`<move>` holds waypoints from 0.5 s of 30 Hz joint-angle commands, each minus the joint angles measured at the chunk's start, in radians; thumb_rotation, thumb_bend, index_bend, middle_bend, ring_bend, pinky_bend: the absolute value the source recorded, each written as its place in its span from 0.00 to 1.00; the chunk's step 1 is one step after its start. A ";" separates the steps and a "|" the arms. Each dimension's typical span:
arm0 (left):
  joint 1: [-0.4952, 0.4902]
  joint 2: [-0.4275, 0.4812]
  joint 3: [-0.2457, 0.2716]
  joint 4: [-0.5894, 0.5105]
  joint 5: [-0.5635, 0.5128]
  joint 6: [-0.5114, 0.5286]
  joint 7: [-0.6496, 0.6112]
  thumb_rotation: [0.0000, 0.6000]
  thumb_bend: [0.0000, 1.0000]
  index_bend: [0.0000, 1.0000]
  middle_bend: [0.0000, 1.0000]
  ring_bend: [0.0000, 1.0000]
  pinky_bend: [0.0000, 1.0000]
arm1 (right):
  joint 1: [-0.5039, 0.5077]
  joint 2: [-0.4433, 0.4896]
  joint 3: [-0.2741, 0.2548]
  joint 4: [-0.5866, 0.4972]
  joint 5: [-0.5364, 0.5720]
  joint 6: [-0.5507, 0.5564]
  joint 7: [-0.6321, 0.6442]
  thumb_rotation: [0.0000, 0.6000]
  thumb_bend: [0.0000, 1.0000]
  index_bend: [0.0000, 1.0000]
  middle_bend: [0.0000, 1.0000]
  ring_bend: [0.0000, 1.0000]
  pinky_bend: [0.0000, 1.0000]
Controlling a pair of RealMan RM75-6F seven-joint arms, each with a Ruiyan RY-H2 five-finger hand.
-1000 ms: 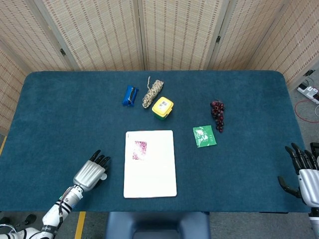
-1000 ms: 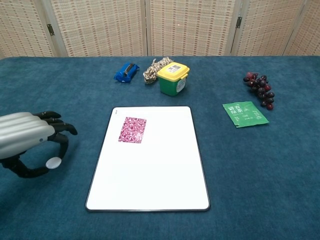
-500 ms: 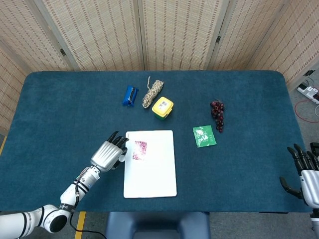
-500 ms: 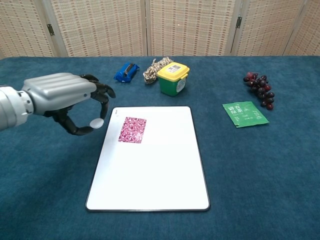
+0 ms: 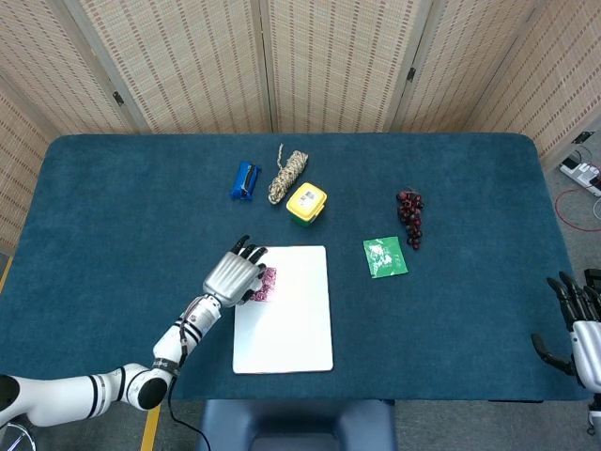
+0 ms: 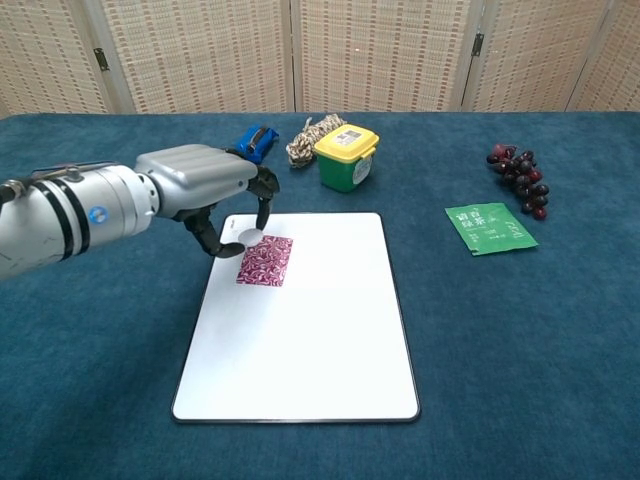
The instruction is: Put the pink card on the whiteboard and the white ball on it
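Note:
The whiteboard [image 5: 291, 324] [image 6: 310, 340] lies flat near the table's front edge. The pink card [image 6: 266, 262] [image 5: 266, 284] rests on its upper left corner. My left hand [image 5: 235, 273] [image 6: 205, 182] hovers over the board's left edge, just above the card, pinching the small white ball [image 6: 249, 238] between thumb and a finger. The ball is partly hidden under the hand in the head view. My right hand [image 5: 580, 322] hangs at the far right edge, away from the table's objects, fingers apart and holding nothing.
Behind the board stand a yellow-lidded green tub [image 5: 306, 202] [image 6: 346, 155], a coil of rope [image 5: 287, 174] [image 6: 311, 136] and a blue object [image 5: 245, 179] [image 6: 252, 143]. A green packet [image 5: 385, 256] [image 6: 490, 227] and dark grapes [image 5: 410, 215] [image 6: 518, 178] lie to the right.
My left hand has travelled from the front left of the table up and right to the board's upper left corner, carrying the white ball. The right hand has barely moved.

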 commanded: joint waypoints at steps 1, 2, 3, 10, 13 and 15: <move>-0.024 -0.021 -0.008 0.015 -0.031 -0.005 0.019 1.00 0.44 0.45 0.18 0.17 0.00 | 0.001 0.000 0.001 0.003 0.002 -0.002 0.003 1.00 0.36 0.00 0.04 0.09 0.04; -0.030 -0.028 -0.010 0.020 -0.043 -0.006 0.021 1.00 0.44 0.45 0.18 0.17 0.00 | 0.001 0.000 0.001 0.004 0.002 -0.003 0.005 1.00 0.36 0.00 0.04 0.09 0.04; -0.039 -0.036 -0.012 0.028 -0.057 -0.008 0.026 1.00 0.44 0.45 0.18 0.17 0.00 | 0.002 0.000 0.001 0.006 0.003 -0.005 0.007 1.00 0.36 0.00 0.04 0.09 0.04; -0.080 -0.071 -0.010 0.067 -0.123 -0.015 0.054 1.00 0.44 0.44 0.18 0.17 0.00 | 0.001 -0.002 0.003 0.019 0.007 -0.008 0.022 1.00 0.37 0.00 0.04 0.09 0.04; -0.093 -0.080 -0.007 0.081 -0.148 -0.013 0.064 1.00 0.44 0.44 0.18 0.17 0.00 | 0.000 -0.003 0.003 0.025 0.011 -0.009 0.028 1.00 0.37 0.00 0.04 0.09 0.04; -0.100 -0.084 -0.003 0.090 -0.164 -0.011 0.070 1.00 0.44 0.44 0.18 0.17 0.00 | -0.001 -0.002 0.004 0.028 0.012 -0.010 0.032 1.00 0.37 0.00 0.04 0.09 0.04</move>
